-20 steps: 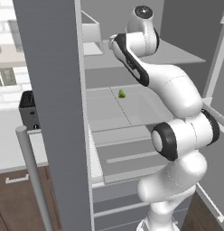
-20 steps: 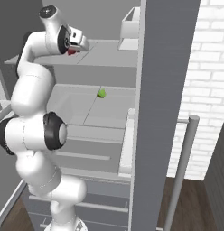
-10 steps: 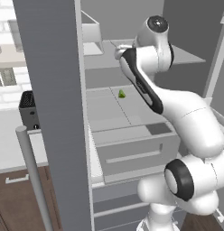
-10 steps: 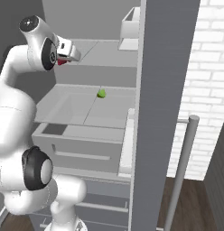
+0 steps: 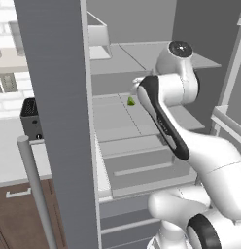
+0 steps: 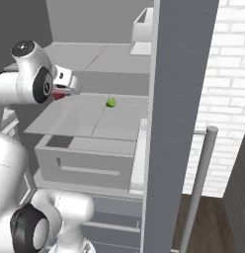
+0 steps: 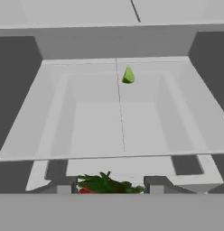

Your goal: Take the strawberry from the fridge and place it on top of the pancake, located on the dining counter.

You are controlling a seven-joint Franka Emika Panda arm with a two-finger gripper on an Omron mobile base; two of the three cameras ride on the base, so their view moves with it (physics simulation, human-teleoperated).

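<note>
Grey fridge (image 5: 59, 97) stands open, a green wedge (image 7: 128, 75) far back on its shelf. Near the shelf's left edge, the gripper (image 7: 108, 186) is partly closed around the strawberry (image 7: 107, 185).

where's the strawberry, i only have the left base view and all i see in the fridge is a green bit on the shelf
Observer: In the hand view the strawberry sits between the end effector finger tips, leafy top showing.
Operator: is it out of the fridge yet
Observer: In the right base view the end effector hangs at the left edge of the fridge opening, at shelf height, red showing at its tip.
Operator: and the green bit, near the hand?
Observer: No. The hand view shows the green wedge apart from it, far back on the shelf near the middle seam.
</note>
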